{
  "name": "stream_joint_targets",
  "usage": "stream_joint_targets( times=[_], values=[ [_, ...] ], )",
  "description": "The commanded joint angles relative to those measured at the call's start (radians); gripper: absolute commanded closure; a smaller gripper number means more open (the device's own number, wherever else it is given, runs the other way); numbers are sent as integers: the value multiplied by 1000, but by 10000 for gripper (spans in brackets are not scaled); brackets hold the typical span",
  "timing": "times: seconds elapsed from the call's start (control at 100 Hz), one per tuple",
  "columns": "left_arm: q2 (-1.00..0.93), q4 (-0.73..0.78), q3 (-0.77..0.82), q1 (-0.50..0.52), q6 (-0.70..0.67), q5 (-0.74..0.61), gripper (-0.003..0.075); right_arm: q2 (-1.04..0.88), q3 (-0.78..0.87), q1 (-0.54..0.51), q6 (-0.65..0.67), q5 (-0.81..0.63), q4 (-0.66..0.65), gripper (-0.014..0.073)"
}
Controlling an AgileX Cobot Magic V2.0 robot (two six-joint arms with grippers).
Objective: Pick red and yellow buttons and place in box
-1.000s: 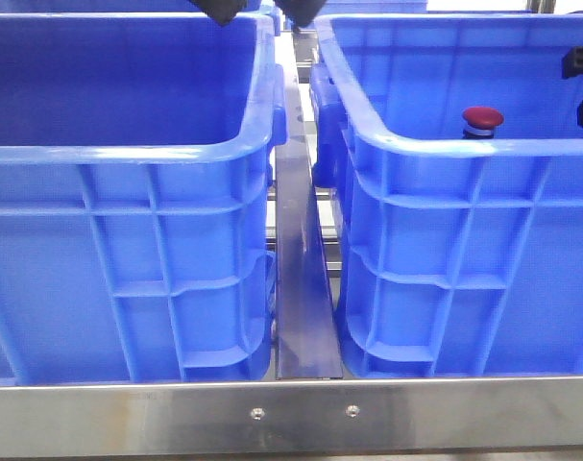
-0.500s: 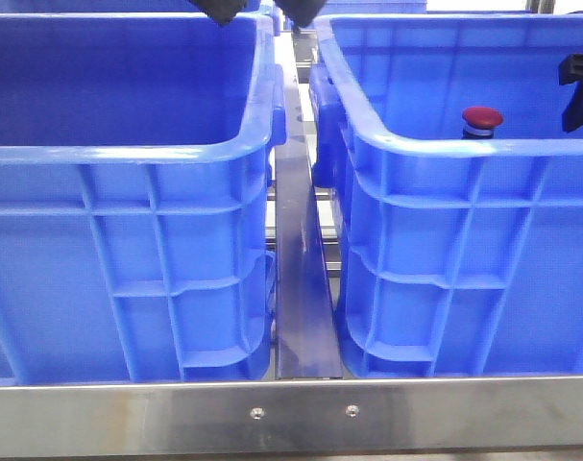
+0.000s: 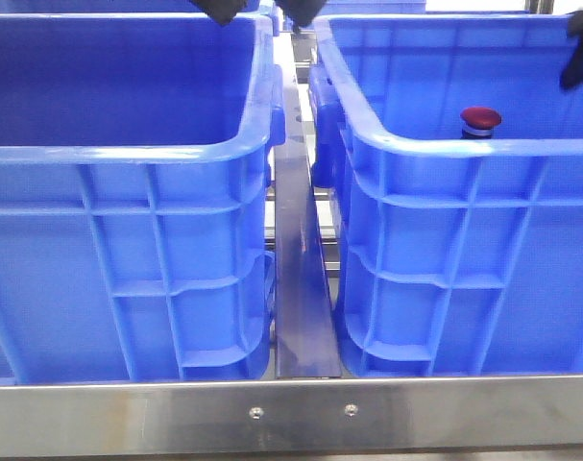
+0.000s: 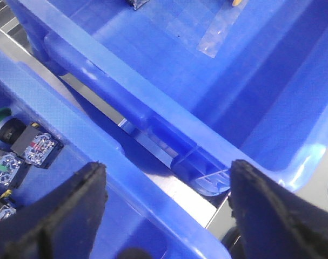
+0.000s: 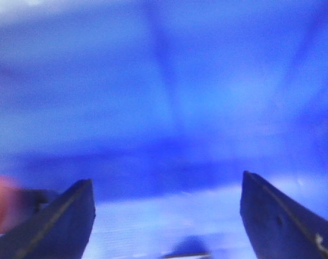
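Two blue bins sit side by side on the metal frame. The red button (image 3: 481, 119) stands upright inside the right bin (image 3: 464, 250), near its front wall. The right hand (image 5: 166, 216) hangs inside that bin, fingers spread, gripping nothing. The left hand (image 4: 166, 210) hovers over the gap between the bins, likewise spread and empty. I can't see a yellow button.

Red button (image 3: 481, 118): dark red dome, silver collar, upright in right bin.
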Motion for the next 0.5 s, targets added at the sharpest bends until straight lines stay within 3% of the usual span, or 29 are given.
stream_joint_targets(
  times=[0.0,0.09,0.23,0.39,0.43,0.49],
  values=[
    [-36,-9,-29,-6,-5,-68,259,-95,-34,-2,-4,28,7,18],
    [-36,-9,-29,10,-14,-68,272,-143,-30,-2,-4,69,7,66],
    [-36,-3,-29,70,-58,-68,374,-224,13,-2,-4,95,7,300],
    [-48,-4,-29,164,-63,-53,610,-322,87,-2,-4,101,7,587],
    [-57,0,-29,187,-63,-53,688,-347,107,-2,-4,101,7,648],
    [-68,0,-29,221,-63,-52,738,-381,138,-2,-4,101,7,701]
  ],
)
